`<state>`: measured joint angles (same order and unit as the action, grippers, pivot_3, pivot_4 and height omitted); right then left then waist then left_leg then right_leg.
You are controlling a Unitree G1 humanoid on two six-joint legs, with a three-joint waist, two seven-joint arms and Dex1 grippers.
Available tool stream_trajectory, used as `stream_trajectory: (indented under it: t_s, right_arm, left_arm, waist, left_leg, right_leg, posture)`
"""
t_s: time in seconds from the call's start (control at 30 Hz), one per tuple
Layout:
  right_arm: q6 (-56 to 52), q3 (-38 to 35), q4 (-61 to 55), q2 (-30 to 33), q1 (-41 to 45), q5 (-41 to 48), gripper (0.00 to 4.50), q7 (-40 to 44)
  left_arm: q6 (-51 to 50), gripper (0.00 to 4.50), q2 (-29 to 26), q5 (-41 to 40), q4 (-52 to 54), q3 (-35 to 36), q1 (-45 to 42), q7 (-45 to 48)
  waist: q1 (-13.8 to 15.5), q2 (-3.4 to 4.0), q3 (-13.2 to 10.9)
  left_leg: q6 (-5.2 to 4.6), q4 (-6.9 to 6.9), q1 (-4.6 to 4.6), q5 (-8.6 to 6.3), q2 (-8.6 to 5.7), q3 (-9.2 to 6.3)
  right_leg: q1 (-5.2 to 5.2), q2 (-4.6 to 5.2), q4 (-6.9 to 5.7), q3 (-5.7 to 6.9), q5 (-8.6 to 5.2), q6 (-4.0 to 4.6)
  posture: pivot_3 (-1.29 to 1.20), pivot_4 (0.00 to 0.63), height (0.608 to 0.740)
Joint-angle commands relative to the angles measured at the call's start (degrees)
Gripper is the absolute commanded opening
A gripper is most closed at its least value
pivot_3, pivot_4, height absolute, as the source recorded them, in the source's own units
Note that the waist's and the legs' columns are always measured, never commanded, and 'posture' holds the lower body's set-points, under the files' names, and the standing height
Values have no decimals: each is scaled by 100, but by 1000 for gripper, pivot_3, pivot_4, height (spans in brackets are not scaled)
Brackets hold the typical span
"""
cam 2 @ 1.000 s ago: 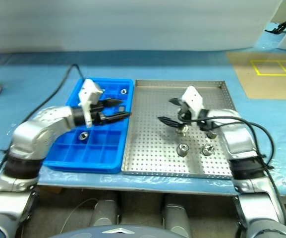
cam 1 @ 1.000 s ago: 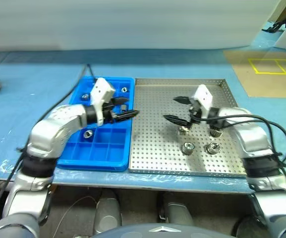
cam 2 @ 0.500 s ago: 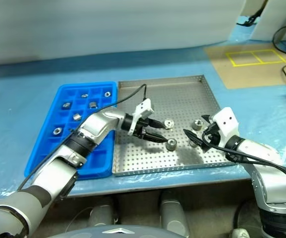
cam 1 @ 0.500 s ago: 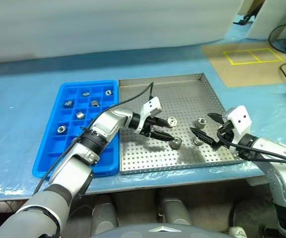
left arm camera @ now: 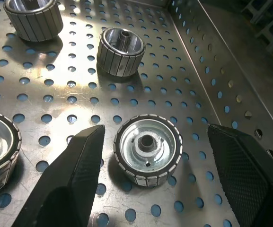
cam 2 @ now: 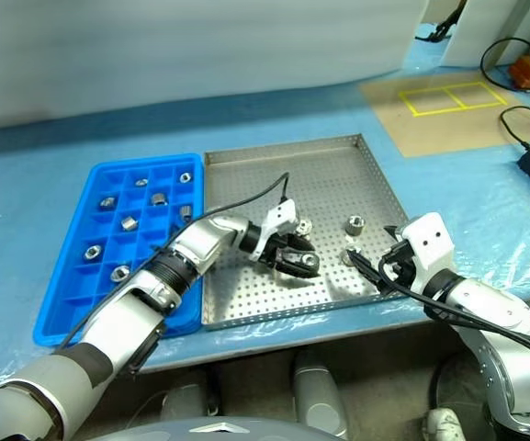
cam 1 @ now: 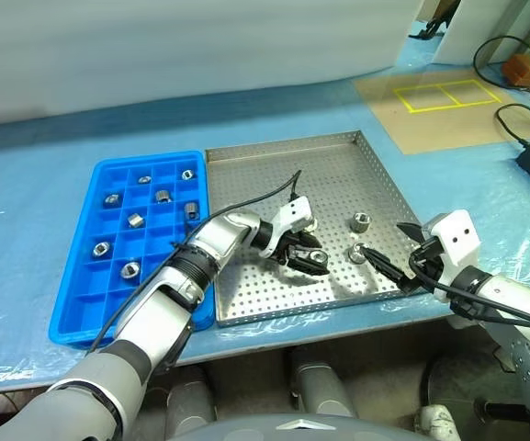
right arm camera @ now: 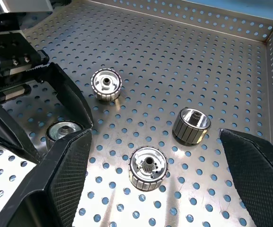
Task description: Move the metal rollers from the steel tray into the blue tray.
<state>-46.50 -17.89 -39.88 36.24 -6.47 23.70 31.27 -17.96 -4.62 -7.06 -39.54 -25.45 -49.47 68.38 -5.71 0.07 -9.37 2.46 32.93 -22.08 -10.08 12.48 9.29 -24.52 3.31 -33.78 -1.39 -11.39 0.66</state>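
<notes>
Work table [cam 1: 53, 119] covered with a light blue sheet under clear plastic film, wrinkled at the front edge. Pale plain wall [cam 1: 182, 46] runs behind the table's far edge. Brown tabletop patch [cam 1: 439, 110] at the far right corner carries yellow tape rectangles [cam 1: 441, 94]. Black cables [cam 1: 513, 55] lie alongside.

No readable txt, labels, brands or nos. anywhere in these views.

A workshop: blue-covered bench [cam 1: 44, 184], perforated steel tray [cam 1: 338, 175], yellow tape [cam 1: 441, 94].
</notes>
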Motion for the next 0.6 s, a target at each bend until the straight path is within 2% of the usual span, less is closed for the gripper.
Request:
stream_trajectory:
  t_s: [0.03, 0.27, 0.4, 0.6]
  right_arm:
    - [-39, -76, -282, 24, 59, 104, 4500, -113]
    - [84, -78, -204, 33, -68, 113, 4500, -107]
    - [166, -47, -113, 49, -91, 90, 4500, -80]
    - [51, 118, -174, 56, 45, 98, 4500, -165]
  left_arm:
    - [97, 3631, 113, 197, -8, -57, 110, -54]
    - [150, 3631, 227, 296, 27, 61, 333, -184]
    - [193, 2743, 212, 401, -81, 123, 306, -358]
    - [246, 2743, 203, 349, -30, 280, 373, -396]
  waist:
    - [-6, 0, 0]
    - [-3, 3, 2]
    - [-17, 3, 2]
    - [-86, 3, 2]
  left_leg:
    - [-5, 0, 1, -4, -1, 0]
    - [-26, 0, 9, -19, -7, 4]
    - [-29, 1, 12, -21, -18, 5]
    - [-30, 2, 12, -21, -34, 5]
  right_leg:
    - [4, 1, 5, 0, 0, 0]
    - [29, 13, 29, 3, 6, 9]
    - [33, 22, 32, 1, 0, 0]
    - [33, 49, 32, 2, -2, -4]
  posture:
    - [-591, 150, 740]
    - [-593, 150, 740]
    - [-593, 150, 740]
    - [-582, 150, 740]
